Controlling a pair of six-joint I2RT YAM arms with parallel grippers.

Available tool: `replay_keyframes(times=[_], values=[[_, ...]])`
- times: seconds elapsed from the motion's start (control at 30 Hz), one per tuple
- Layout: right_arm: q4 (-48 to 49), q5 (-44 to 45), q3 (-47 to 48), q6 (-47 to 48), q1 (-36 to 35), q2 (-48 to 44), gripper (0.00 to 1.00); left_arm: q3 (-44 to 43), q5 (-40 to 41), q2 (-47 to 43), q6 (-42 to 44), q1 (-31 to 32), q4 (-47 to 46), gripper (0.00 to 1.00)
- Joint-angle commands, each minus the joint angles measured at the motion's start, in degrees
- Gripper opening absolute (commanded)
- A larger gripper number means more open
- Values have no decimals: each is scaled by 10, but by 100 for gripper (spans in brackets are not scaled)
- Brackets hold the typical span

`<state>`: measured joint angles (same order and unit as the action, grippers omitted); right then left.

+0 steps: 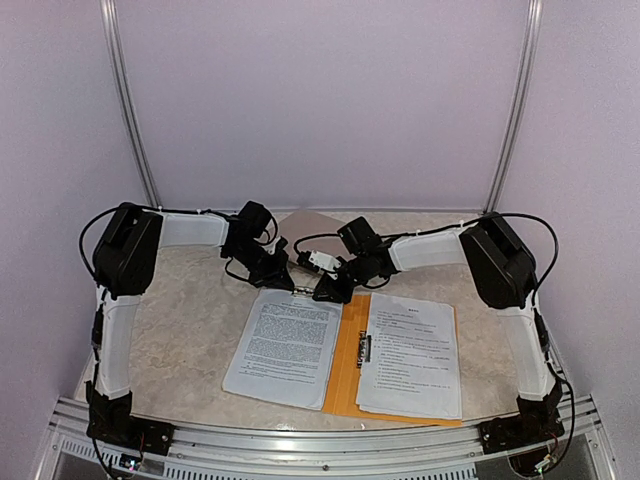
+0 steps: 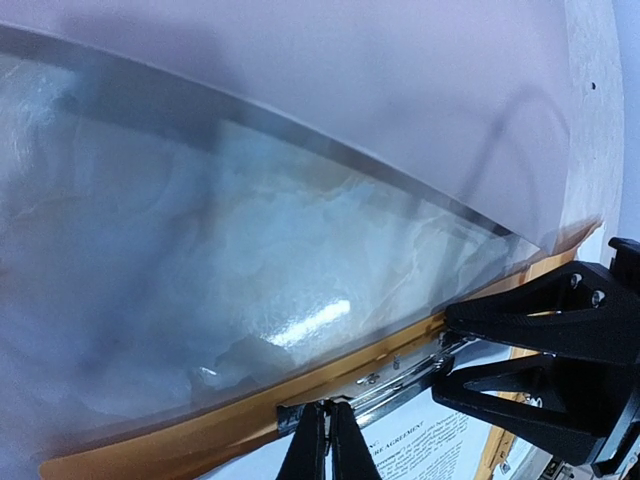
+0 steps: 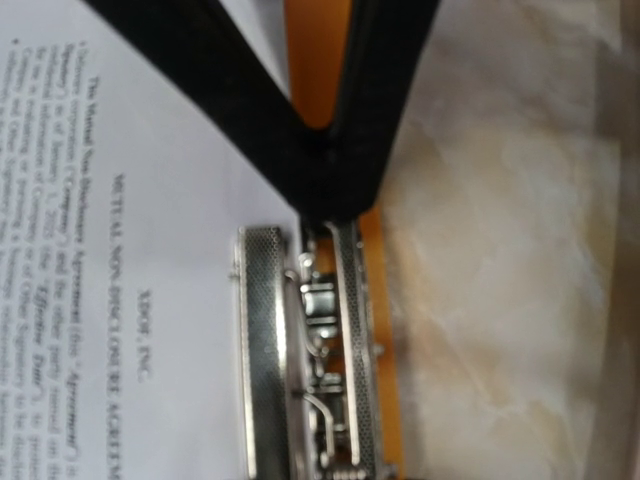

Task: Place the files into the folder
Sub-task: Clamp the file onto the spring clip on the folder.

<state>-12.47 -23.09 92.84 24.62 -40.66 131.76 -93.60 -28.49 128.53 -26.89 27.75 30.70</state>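
Marbled tabletop (image 1: pixel 190 320): the folder (image 1: pixel 345 365) lies open, files (image 1: pixel 410 355) spread across it. At its top edge the left gripper (image 1: pixel 283 278) is pinched fully closed, hold unclear; the right gripper (image 1: pixel 333 290) nips the metal clip (image 3: pixel 300 350).

Site: robot test cell in a lab. Here is what tells you so. Plain lilac panels (image 1: pixel 320 100) close it in at the back and both sides, held by bare aluminium uprights (image 1: pixel 130 110). An extruded aluminium rail (image 1: pixel 320 440) runs along the near edge of the marble-patterned worktop (image 1: pixel 190 320). The left arm (image 1: pixel 125 250) and right arm (image 1: pixel 497 260) are bolted there, with loose black cables (image 1: pixel 548 240) and an exposed circuit board (image 1: pixel 130 462). The only desk-work props are the printed sheets (image 1: pixel 285 345) and the orange folder (image 1: pixel 347 360).
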Motion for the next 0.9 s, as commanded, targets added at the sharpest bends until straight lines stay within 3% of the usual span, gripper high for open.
replay_keyframes(times=[0.0,0.63,0.87], values=[[-126,48,-30,11,-13,36,0,29,71,18,-14,-16,16,0],[-132,51,-23,10,-13,39,0,32,44,-12,-13,-16,13,0],[-138,54,-16,9,-12,45,0,37,34,-25,-14,-16,4,8]])
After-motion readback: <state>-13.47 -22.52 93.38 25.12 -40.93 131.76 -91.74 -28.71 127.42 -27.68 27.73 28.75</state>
